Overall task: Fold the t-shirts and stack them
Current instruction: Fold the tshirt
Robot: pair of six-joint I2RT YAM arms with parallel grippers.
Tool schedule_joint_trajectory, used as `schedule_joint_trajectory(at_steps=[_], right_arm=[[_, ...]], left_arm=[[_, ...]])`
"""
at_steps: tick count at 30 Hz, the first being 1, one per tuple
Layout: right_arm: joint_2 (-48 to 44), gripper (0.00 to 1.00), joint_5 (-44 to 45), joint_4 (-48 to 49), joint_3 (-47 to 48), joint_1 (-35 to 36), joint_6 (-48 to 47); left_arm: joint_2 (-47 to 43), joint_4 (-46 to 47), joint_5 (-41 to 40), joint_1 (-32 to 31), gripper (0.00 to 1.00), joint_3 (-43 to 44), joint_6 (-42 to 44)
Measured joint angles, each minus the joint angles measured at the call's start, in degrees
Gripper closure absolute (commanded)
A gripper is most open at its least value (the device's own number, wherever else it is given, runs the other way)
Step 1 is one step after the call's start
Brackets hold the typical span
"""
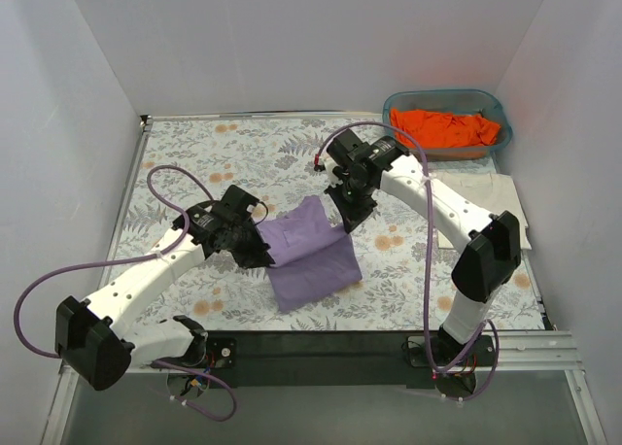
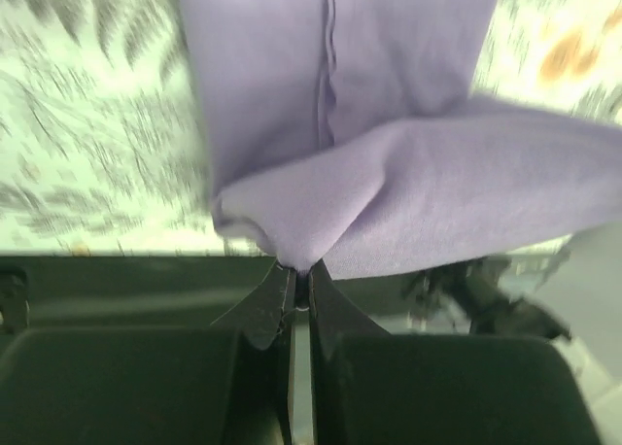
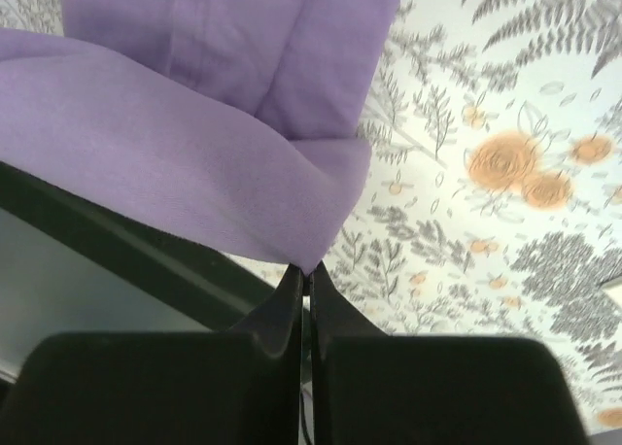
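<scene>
The lavender t-shirt [image 1: 311, 256] is lying partly folded near the middle of the table [image 1: 224, 144], toward its near edge, with one layer being held up off the surface. The left tool [image 2: 296, 270] is pinching a bunched corner of it, jaws pressed together on the cloth, and the right tool [image 3: 304, 270] is pinching the opposite corner the same way. Both bites are looking shallow, so a taut pull is likely to be freeing a corner, and uneven travel to be skewing the fold. The orange t-shirt [image 1: 447, 127] is sitting in the teal basket [image 1: 392, 108] at the far right corner, and the cream folded t-shirt [image 1: 486, 197] is lying along the right edge.
</scene>
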Motion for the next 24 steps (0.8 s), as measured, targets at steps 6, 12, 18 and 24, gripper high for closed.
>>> schedule_joint_trajectory(at_steps=[6,12,18,24], right_arm=[[5.4,0.99,0.4,4.3,4.7,0.0,-3.1],[9.7,0.99,-0.2,9.1,10.1,-0.4,-6.1],[13.9,0.99,-0.7,14.6,10.4,-1.7,-7.1],[17.9,0.99,-1.4,21.4,7.5,-3.7,-7.1]], left_arm=[[0.1,5.6,-8.3,3.3,1.00,-0.4,1.5],[0.0,12.3,-13.0,5.8,1.00,-4.0,2.7],[1.2,20.2,-16.0,8.8,1.00,-8.2,3.9],[5.7,28.3,-17.0,11.7,1.00,-10.3,5.8]])
